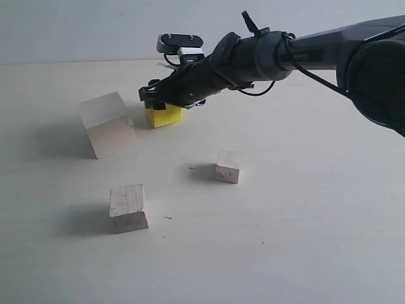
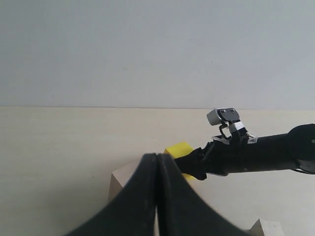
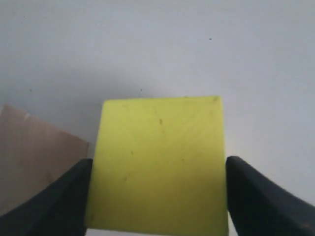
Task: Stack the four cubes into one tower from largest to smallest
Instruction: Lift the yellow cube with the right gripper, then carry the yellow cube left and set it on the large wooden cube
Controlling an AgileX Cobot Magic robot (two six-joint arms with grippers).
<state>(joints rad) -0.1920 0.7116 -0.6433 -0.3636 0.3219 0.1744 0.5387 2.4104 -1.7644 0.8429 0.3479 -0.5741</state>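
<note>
From the exterior view, four cubes sit apart on the pale table (image 1: 304, 240). None is on top of another. The big cube (image 1: 107, 125) is at the back left. The yellow cube (image 1: 166, 117) is just beside it on the right, with only a thin gap between their edges. The middle cube (image 1: 128, 208) sits at the front left, well apart from the rest. The small cube (image 1: 228, 166) sits near the middle. There is lots of bare table around those two, and the whole right side is open. The right arm (image 1: 304, 54) reaches in from the right and across the middle. The right pincer (image 1: 150, 100) is down over the yellow cube and hides its top.

From the left wrist view, the left pincer (image 2: 157, 167) has its two fingers pressed flat together, with nothing between them. Past it I see a corner of the big cube (image 2: 118, 178) and a bit of the yellow cube (image 2: 177, 148), with the right arm (image 2: 256, 155) on it.

From the right wrist view, the yellow cube (image 3: 160, 162) sits flat on the table (image 3: 197, 49). The right pincer (image 3: 159, 169) is spread wide around it. Its fingers (image 3: 54, 201) touch the cube's two side edges, one on each side, so it has hold of the cube. The big cube (image 3: 34, 147) is close to one finger, with just a thin strip of table between. That side is tight. The other side is open table.
</note>
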